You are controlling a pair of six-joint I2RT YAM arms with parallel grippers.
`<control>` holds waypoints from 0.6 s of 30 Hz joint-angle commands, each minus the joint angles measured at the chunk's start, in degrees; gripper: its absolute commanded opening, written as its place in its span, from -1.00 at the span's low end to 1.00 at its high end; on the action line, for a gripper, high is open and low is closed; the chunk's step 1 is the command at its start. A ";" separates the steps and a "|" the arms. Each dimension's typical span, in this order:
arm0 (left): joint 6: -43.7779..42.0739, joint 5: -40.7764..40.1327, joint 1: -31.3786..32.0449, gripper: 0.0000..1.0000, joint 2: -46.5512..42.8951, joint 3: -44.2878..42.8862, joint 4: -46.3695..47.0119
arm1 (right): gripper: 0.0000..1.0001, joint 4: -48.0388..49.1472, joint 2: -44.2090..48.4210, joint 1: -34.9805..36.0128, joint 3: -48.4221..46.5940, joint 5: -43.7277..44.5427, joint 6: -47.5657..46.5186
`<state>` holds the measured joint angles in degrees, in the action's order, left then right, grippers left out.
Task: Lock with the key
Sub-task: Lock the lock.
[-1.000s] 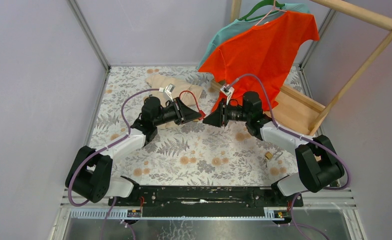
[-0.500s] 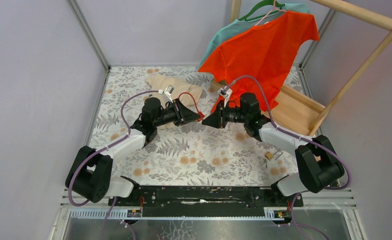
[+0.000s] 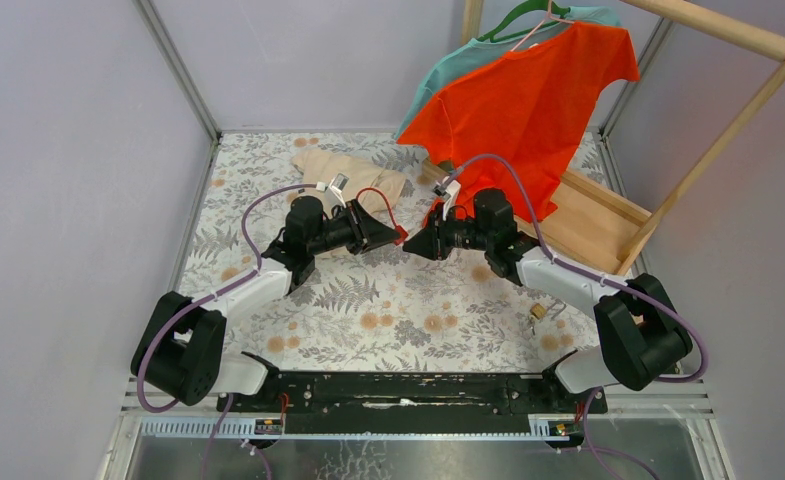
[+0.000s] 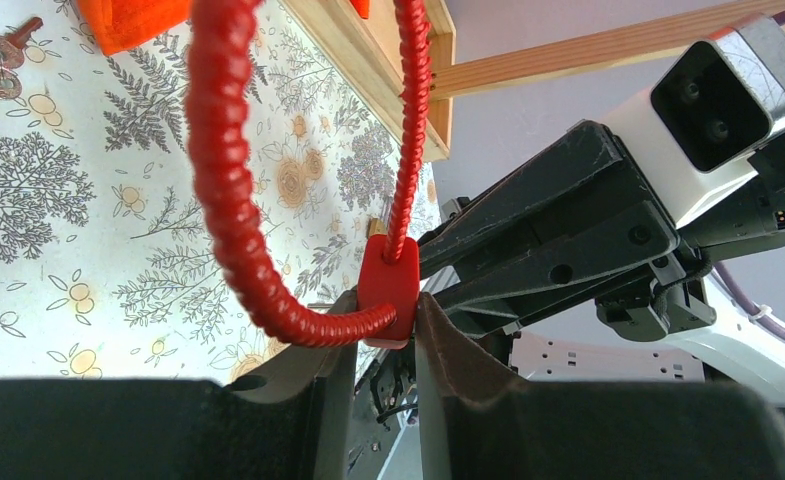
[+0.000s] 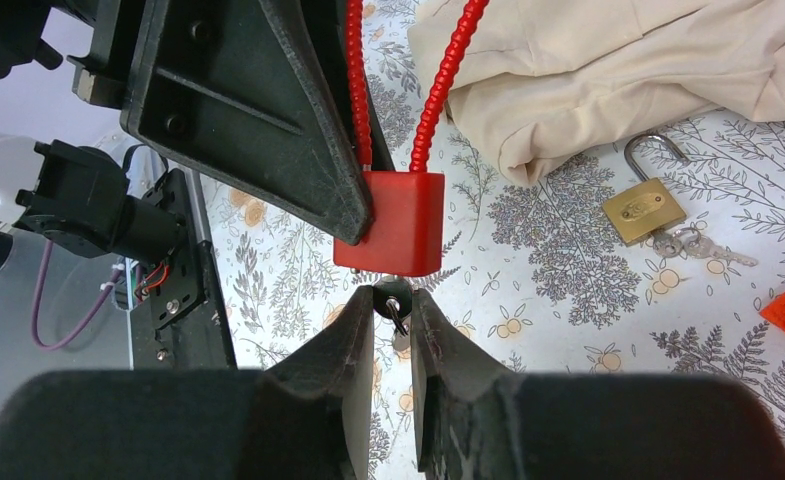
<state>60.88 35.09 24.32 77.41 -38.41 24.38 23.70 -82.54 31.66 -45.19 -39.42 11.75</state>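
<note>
A red lock [image 3: 401, 236] with a red cable loop [image 4: 230, 190] hangs in mid-air above the table's middle. My left gripper [image 4: 386, 322] is shut on the red lock body [image 4: 388, 288], one finger on each flat side. In the right wrist view the lock body [image 5: 392, 222] sits just ahead of my fingertips, with a silver metal-headed key [image 5: 392, 299] sticking out of its underside. My right gripper [image 5: 393, 303] is shut on that key head. From above, the two grippers [image 3: 408, 240] meet tip to tip at the lock.
A beige cloth [image 3: 343, 170] lies behind the left arm. A brass padlock with keys [image 5: 646, 212] lies beside it, and another brass padlock [image 3: 540, 311] near the right arm's base. Orange [image 3: 528, 95] and teal shirts hang on a wooden rack [image 3: 713, 150] at the back right.
My right gripper has moved left up to the lock and closed on the key head. The left gripper has held the lock still.
</note>
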 commanded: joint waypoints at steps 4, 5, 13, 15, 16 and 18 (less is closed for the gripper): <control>-0.44 0.04 -0.12 -1.00 -1.06 -0.17 3.24 | -0.68 -1.41 1.46 0.51 -2.27 2.69 -2.15; -0.56 0.06 -0.22 -1.00 -1.10 -0.17 3.10 | -0.64 -1.38 1.57 0.51 -2.27 2.68 -2.11; -0.68 0.14 -0.82 -1.00 -1.42 -0.08 2.84 | 0.03 -2.05 2.22 -0.54 -2.99 -0.42 -0.57; -0.68 0.18 -0.85 -1.00 -1.46 -0.13 2.86 | 0.12 -1.84 2.21 -1.07 -3.06 -0.76 0.38; -0.68 0.29 -0.83 -1.00 -1.48 -0.21 2.86 | 0.17 -1.76 2.21 -1.26 -3.13 -0.95 0.87; -0.68 0.30 -0.82 -1.00 -1.45 -0.21 2.86 | 0.23 -1.21 2.37 -1.49 -3.05 -1.16 1.71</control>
<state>60.73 34.76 23.94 77.41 -38.39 24.38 21.06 -82.48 31.07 -45.71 -38.81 11.79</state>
